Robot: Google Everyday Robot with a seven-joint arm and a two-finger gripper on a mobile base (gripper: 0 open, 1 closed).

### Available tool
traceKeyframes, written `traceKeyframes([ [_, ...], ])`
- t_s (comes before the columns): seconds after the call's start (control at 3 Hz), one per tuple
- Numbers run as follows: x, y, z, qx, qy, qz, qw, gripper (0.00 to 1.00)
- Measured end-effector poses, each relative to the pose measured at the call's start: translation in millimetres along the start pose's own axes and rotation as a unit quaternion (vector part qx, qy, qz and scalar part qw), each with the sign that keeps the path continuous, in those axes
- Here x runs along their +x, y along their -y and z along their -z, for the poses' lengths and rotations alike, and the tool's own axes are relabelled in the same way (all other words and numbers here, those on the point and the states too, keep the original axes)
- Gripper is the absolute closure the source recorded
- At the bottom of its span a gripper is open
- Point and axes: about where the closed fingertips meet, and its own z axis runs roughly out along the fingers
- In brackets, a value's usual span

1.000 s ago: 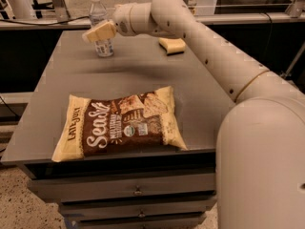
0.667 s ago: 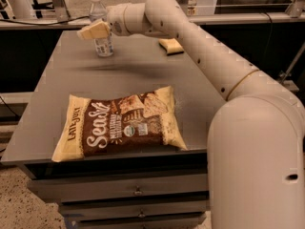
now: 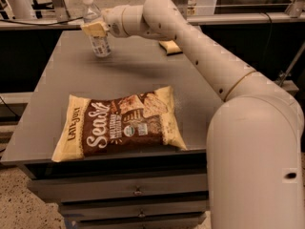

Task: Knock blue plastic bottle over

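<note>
The blue plastic bottle (image 3: 101, 46) stands at the far left of the grey table (image 3: 143, 70). It is clear, with a white cap and a pale label, and its top leans a little to the left. My gripper (image 3: 94, 29) reaches in from the right on the long white arm and sits against the bottle's middle, covering part of the label. The bottle's base still rests on the table.
A large brown and cream snack bag (image 3: 121, 123) lies flat at the table's front. A small yellow object (image 3: 170, 46) lies at the far side, partly behind my arm. Drawers (image 3: 138, 190) sit under the table top. The table's left edge is close to the bottle.
My gripper has moved left against the bottle. The bottle's cap has shifted left, so the bottle now leans, while its base has stayed in place.
</note>
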Motion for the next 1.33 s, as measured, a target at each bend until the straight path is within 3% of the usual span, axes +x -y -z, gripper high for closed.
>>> traceKeyframes([
  [0.33,0,0,7,0.002,0.0,-0.003,1.0,0.86],
  [0.67,-11,4,22,-0.008,-0.006,0.0,1.0,1.0],
  [1.0,-24,3,52,-0.036,-0.027,0.02,0.9988,1.0],
  [1.33,-31,-4,80,-0.069,-0.064,0.057,0.9939,1.0],
])
